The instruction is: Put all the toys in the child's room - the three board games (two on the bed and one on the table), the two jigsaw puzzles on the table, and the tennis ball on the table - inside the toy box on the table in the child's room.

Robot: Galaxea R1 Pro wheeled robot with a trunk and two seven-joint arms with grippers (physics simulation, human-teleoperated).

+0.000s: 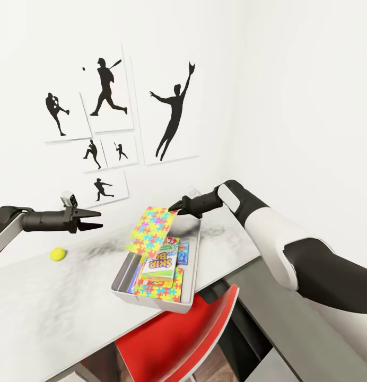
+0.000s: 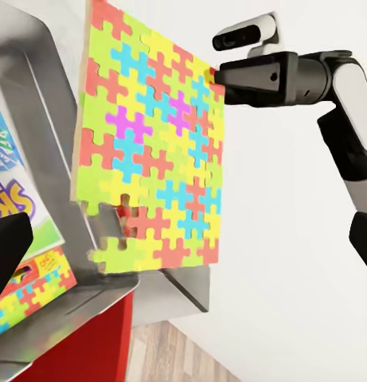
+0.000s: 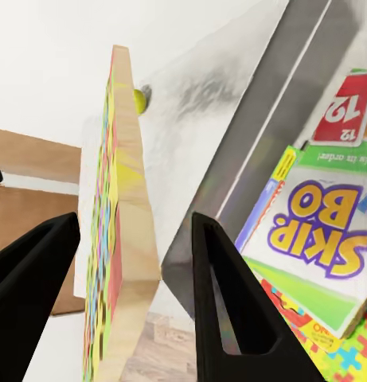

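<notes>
A jigsaw puzzle (image 1: 151, 231) (image 2: 151, 151) hangs tilted over the pale toy box (image 1: 190, 292) (image 2: 48, 72) (image 3: 263, 103) on the table (image 1: 51, 313). My right gripper (image 1: 175, 206) (image 3: 135, 223) straddles its top corner, and the right wrist view shows a gap on both sides of the puzzle's edge (image 3: 123, 263). Inside the box lie the SKIP-BO board game (image 1: 159, 265) (image 3: 326, 231), other game boxes and a second puzzle (image 1: 159, 291) (image 2: 32, 290). The tennis ball (image 1: 58, 254) (image 3: 139, 99) rests on the table below my open, empty left gripper (image 1: 96, 220).
A red chair (image 1: 173, 339) sits tucked under the table's front edge below the box. A lower grey cabinet (image 1: 305, 339) runs along the right wall under my right arm. Black silhouette sports pictures (image 1: 106, 95) hang on the white wall behind.
</notes>
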